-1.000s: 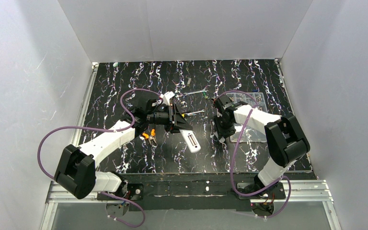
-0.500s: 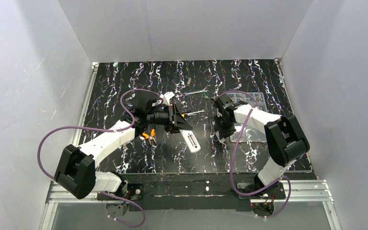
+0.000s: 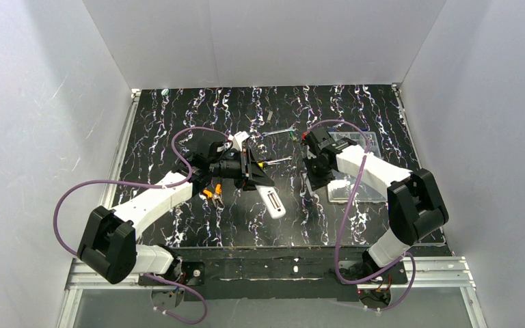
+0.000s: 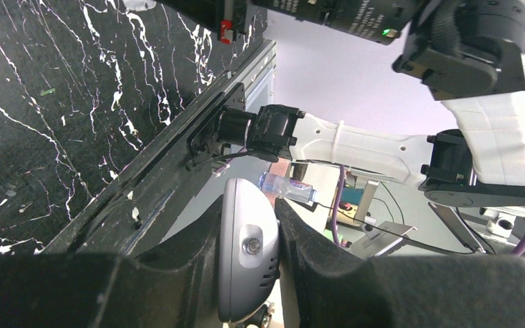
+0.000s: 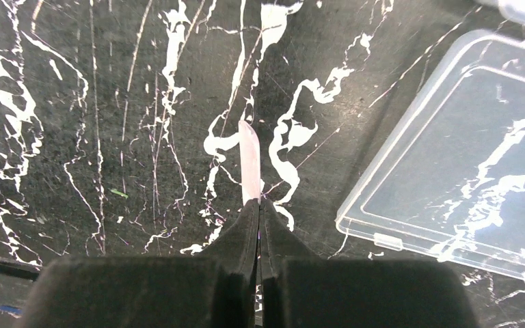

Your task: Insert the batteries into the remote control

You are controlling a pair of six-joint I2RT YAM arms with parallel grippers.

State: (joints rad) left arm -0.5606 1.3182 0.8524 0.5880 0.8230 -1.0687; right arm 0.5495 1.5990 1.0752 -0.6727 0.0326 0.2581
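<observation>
1. Black, white-veined tabletop [image 3: 157, 137] between plain white walls carries the work, and both arms reach over its middle.
2. The left pincer [image 3: 256, 181] is clamped on the remote control [image 3: 273, 202], one finger on each long side. The remote juts out past the fingertips, its long axis in line with them and slanting toward the right arm's side.
3. The right pincer [image 5: 258, 205] is pressed closed on a thin pale piece [image 5: 249, 160] that sticks straight out ahead of its tips. It may be a cover, but I cannot tell. A clear box [image 5: 451, 171] lies just to this pincer's right.
4. I cannot pick out the batteries for certain. A small green thing [image 3: 292, 136] lies beyond both pincers, between them.
5. The right pincer probably has to drop its piece first. It sits beside the remote's free end, so it is the one to fetch a cell and lay it along the remote's long axis.
</observation>
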